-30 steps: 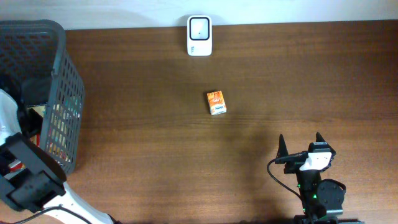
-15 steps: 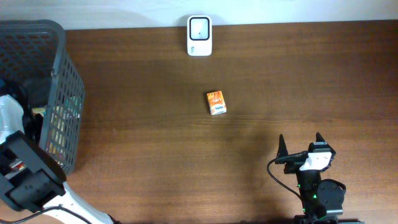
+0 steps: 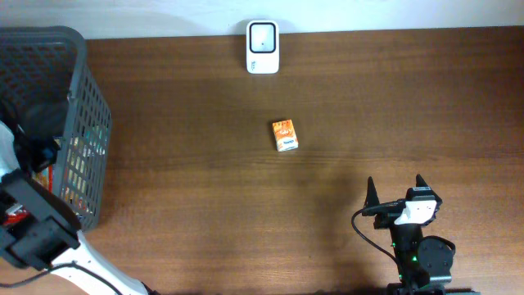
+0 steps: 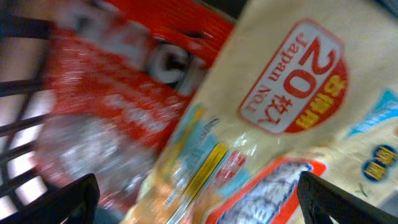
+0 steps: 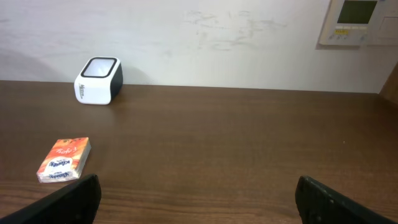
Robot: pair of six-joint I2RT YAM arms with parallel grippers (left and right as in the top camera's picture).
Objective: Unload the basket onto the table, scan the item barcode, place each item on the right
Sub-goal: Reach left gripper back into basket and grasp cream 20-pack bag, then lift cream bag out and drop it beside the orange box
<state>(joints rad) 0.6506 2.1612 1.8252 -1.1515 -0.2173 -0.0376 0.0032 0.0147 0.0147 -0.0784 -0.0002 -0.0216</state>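
Cream packet (image 4: 292, 118), likely light and slippery, is best pinched edgewise; left tool (image 4: 199, 190) and right tool (image 5: 199, 193) are spread apart.

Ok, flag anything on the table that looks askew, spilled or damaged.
Nothing looks spilled or damaged. Only the small orange box sits slightly askew on the table, lying flat on its own, apart from the white scanner at the back. The basket stands upright at the left.

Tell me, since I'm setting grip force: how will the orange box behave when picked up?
The box looks like small cardboard, so probably light and crushable. It lies flat, so it likely slides rather than tips or rolls.
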